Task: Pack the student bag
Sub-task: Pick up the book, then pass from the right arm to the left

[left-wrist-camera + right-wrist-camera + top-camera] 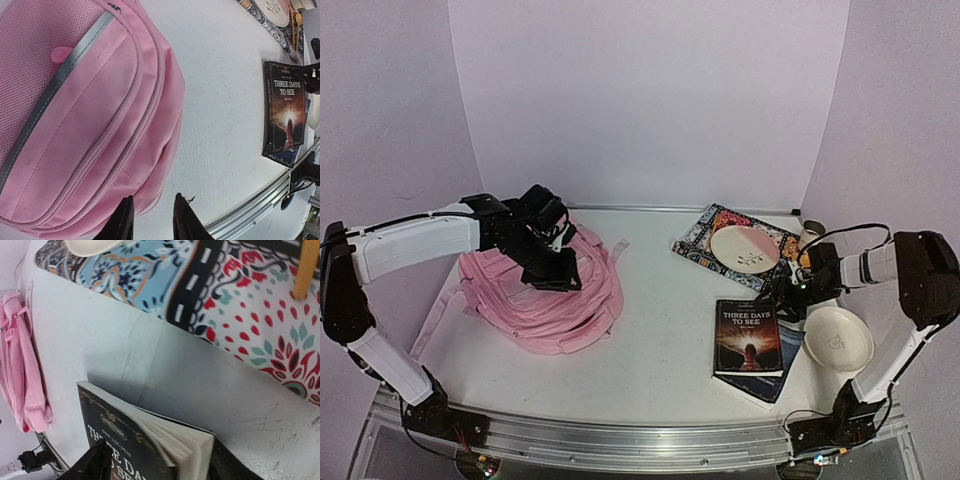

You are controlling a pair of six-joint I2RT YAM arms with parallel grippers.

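The pale-pink student bag [545, 300] lies flat at the left of the table, with its straps spread out. My left gripper [556, 268] hovers over it. In the left wrist view the bag [75, 125] fills the left side, its zips shut, and the left gripper [152, 212] is open and empty over the bag's lower edge. A black book titled "Three Days to See" [750, 335] lies at the right. My right gripper [798, 285] is at its far right corner. In the right wrist view the gripper [157, 465] is open, and the book's corner [165, 445] sits between the fingers with its pages fanned up.
A patterned mat [705, 240] at the back right carries a white plate [744, 248]. A wooden spoon [306, 270] lies on it. A white bowl [838, 338] sits by the right arm. A blue book [788, 362] lies under the black one. A cup [810, 232] stands at the far right.
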